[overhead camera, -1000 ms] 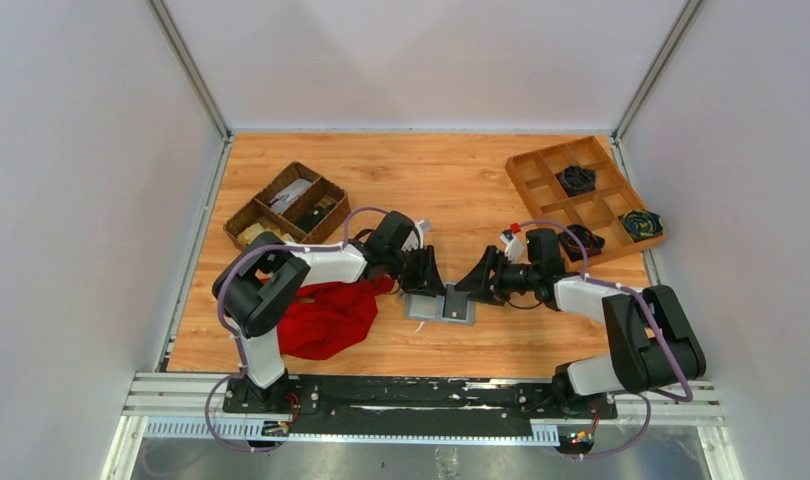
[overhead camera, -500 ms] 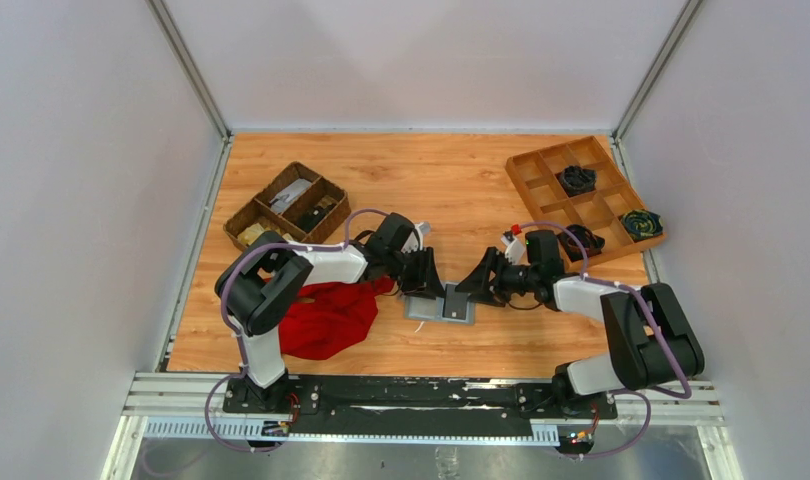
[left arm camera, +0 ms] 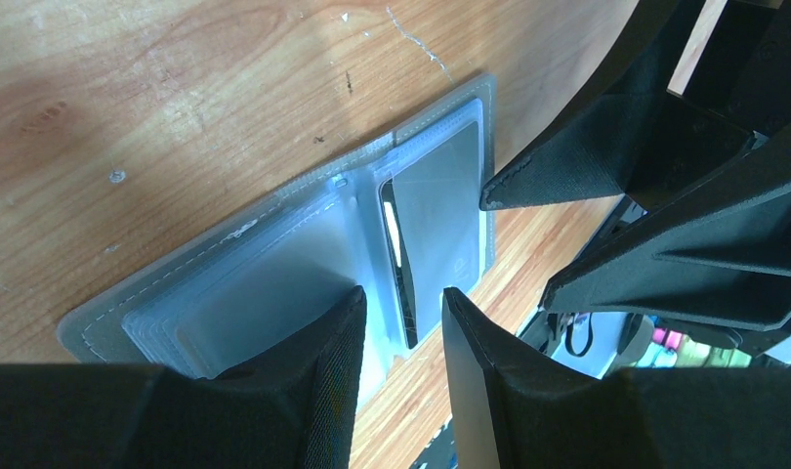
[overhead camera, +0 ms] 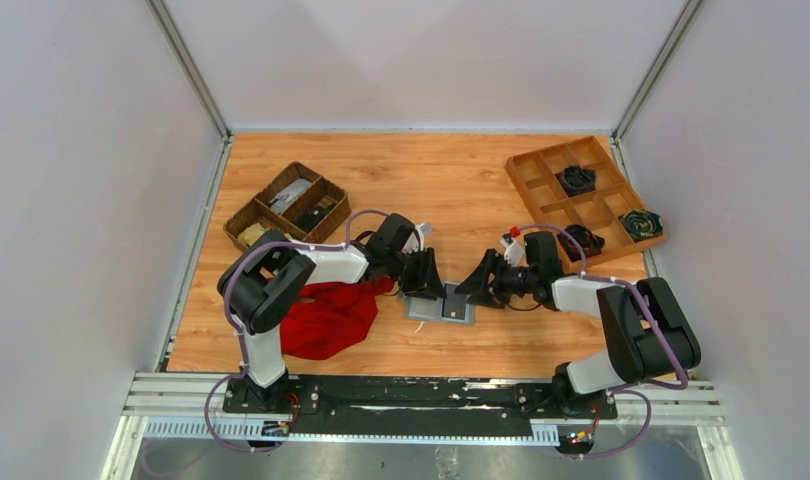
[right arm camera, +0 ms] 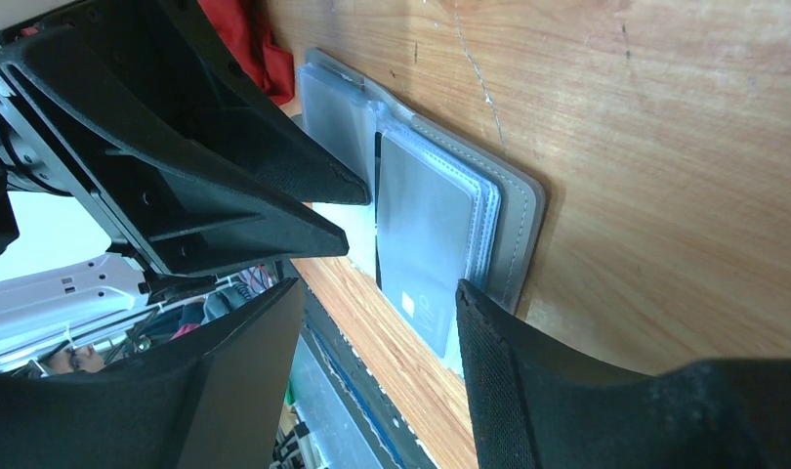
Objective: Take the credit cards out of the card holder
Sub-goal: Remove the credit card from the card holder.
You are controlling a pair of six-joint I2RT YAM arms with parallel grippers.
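The holder (overhead camera: pixel 439 306) lies open and flat on the bench (overhead camera: pixel 461 180) with a card (right arm camera: pixel 426 234) in its sleeve, the left gripper (left arm camera: pixel 401 318) jaws part-spread over its fold and the right gripper (right arm camera: pixel 377 322) jaws wide, neither grasping anything.

Plain pale walls (overhead camera: pixel 421 60) enclose an evenly lit wooden tabletop (overhead camera: pixel 451 170) (scuffed in places); a metal rail (overhead camera: pixel 171 395) runs along its six o'clock edge.

Silver-grey arms (overhead camera: pixel 331 265), black joints (overhead camera: pixel 261 300), purple cables (overhead camera: pixel 224 290)
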